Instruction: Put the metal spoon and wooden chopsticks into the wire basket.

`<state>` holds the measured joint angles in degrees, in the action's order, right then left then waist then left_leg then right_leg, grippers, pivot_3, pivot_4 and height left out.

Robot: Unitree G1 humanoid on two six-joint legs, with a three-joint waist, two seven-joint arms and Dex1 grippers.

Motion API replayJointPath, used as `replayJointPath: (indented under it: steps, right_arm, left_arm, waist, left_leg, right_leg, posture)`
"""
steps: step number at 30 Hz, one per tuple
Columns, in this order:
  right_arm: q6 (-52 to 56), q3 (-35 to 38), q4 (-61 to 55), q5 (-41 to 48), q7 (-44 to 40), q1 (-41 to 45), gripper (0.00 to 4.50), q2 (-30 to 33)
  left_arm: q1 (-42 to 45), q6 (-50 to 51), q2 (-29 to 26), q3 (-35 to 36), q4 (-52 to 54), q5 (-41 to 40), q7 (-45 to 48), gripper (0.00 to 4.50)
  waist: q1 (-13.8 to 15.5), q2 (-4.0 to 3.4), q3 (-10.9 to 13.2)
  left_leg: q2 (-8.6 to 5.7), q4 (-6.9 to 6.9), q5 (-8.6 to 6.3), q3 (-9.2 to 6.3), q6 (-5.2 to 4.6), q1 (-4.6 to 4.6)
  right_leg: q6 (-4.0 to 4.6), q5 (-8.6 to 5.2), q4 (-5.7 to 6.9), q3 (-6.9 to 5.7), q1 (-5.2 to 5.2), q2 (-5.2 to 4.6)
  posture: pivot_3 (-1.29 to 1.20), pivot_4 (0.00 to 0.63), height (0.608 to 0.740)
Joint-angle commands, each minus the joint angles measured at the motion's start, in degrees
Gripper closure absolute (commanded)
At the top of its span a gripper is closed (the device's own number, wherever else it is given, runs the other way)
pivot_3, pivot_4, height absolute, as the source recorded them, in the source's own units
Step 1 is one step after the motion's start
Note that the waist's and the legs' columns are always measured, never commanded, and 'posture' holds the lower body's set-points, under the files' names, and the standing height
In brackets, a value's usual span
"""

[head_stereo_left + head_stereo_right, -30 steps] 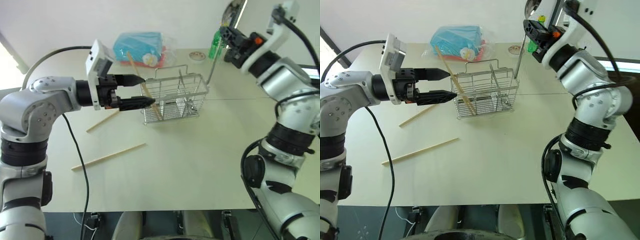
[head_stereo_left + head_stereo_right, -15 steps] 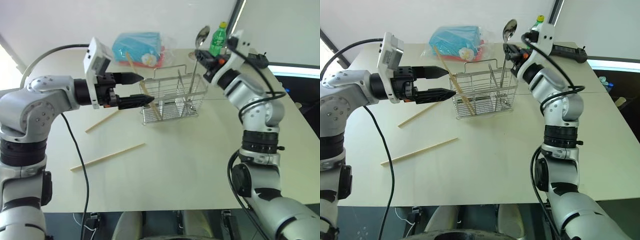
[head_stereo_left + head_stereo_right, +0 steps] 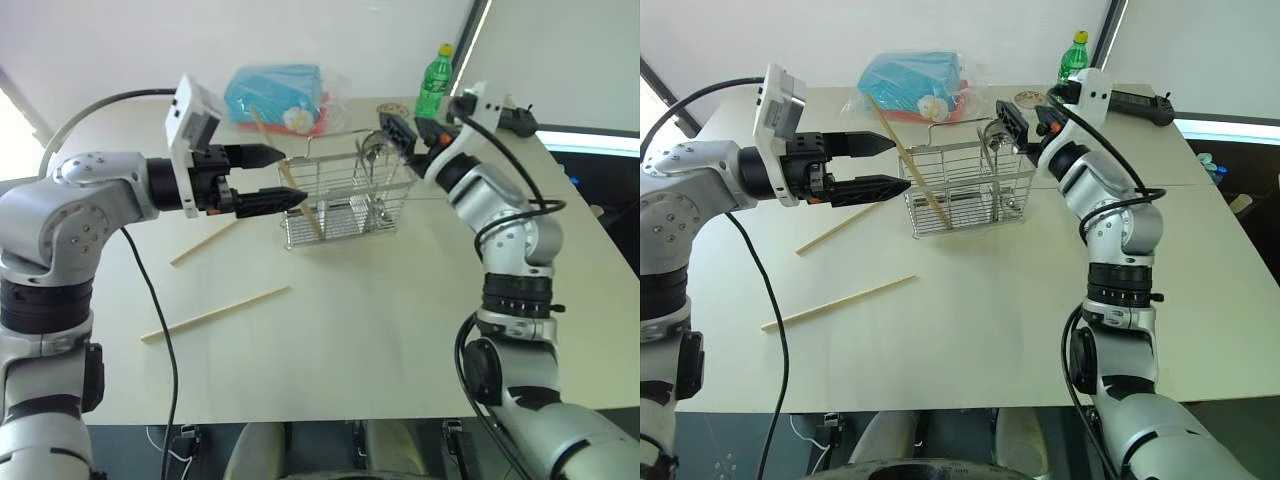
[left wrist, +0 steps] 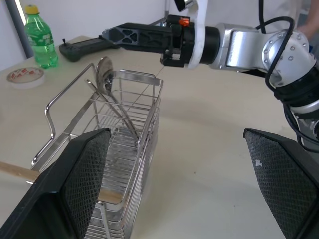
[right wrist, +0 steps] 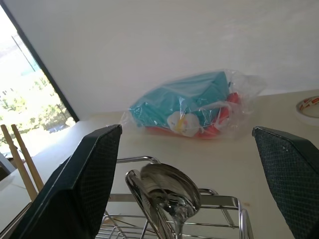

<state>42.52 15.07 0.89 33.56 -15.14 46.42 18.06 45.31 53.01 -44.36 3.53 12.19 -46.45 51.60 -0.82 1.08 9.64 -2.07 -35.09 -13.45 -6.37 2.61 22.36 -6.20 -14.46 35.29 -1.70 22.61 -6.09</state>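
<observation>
The metal spoon [image 3: 372, 150] now stands in the wire basket [image 3: 345, 200], bowl up and leaning on the rim at the end nearer the right gripper [image 3: 398, 130], whose fingers are spread wide just beside that bowl and hold nothing, so the spoon step looks done. Two wooden chopsticks [image 3: 908, 165] already lean in the basket's other end, near the left gripper [image 3: 272, 178], whose fingers also stand apart and empty. Two more chopsticks [image 3: 214, 314] lie loose on the counter [image 3: 380, 330] toward its left edge, one close to the basket and one nearer the front edge; fetching these is likely next. That calls for the right arm to draw back clear of the thin wire handle and for the left arm to drop to the counter. The front half of the counter is bare but for one loose chopstick, giving easy room; the far edge is crowded by the blue packet [image 3: 280, 95], a green bottle [image 3: 433, 80] and a tape roll [image 3: 392, 112]
</observation>
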Motion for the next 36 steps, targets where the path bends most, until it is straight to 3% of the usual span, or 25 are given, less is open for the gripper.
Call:
replayJointPath:
  steps: [1,9,14,25,31,36]
  right_arm:
    - [7.45,3.64,-9.09,6.18,-3.83,-0.56,0.06,7.61]
    - [20.27,8.04,-21.51,20.68,-20.67,-7.68,0.06,29.62]
    - [25.47,14.03,-31.57,33.71,-29.08,-18.02,0.06,38.36]
    - [23.26,18.02,-41.57,45.09,-19.99,-32.45,0.06,39.4]
    - [19.88,19.7,-43.89,52.47,-11.52,-37.78,0.06,39.92]
    - [16.31,20.81,-46.27,57.84,-5.83,-42.3,0.06,41.48]
  left_arm:
    - [0.8,-1.92,-2.61,1.79,-0.6,1.62,1.93,0.0]
    - [0.67,-9.02,-11.45,-0.4,-11.29,9.77,12.05,0.0]
    - [0.69,-23.31,-17.1,-9.44,-27.32,23.67,24.02,0.0]
    - [13.42,-46.07,-3.27,-19.31,-62.31,44.65,23.29,0.0]
    - [23.18,-50.7,6.25,-18.98,-78.98,50.45,14.76,0.0]
    - [26.08,-50.61,10.97,-18.2,-85.24,53.24,7.87,0.0]
  waist:
    - [0.18,-0.01,0.01]
    - [-0.17,-0.02,0.02]
    - [0.11,-0.06,0.03]
    - [1.9,0.27,-0.01]
    - [1.6,0.38,0.0]
    - [1.26,0.47,0.04]
  left_leg:
    - [0.0,0.0,0.0,-0.01,0.0,0.0]
    - [0.08,0.02,-0.06,0.01,-0.1,-0.03]
    - [0.16,0.01,-0.08,0.06,-0.13,-0.05]
    - [0.01,-0.13,-0.08,0.02,-0.12,0.18]
    - [-0.23,-0.14,-0.09,0.09,-0.14,0.26]
    - [-0.19,-0.14,-0.09,0.14,-0.15,0.16]
  right_leg:
    - [0.0,0.0,-0.01,-0.01,-0.02,0.0]
    - [0.01,-0.03,-0.08,-0.01,-0.07,0.1]
    - [0.22,-0.14,-0.09,0.0,-0.07,0.14]
    - [0.13,-0.1,-0.19,-0.05,-0.05,-0.17]
    - [-0.39,0.11,-0.21,-0.15,-0.08,-0.46]
    - [-0.44,0.12,-0.17,-0.15,-0.1,-0.45]
  posture:
    - [0.0,0.15,0.72]
    - [0.0,0.15,0.72]
    - [0.0,0.15,0.72]
    - [0.0,0.15,0.72]
    - [0.0,0.15,0.72]
    - [0.0,0.15,0.72]
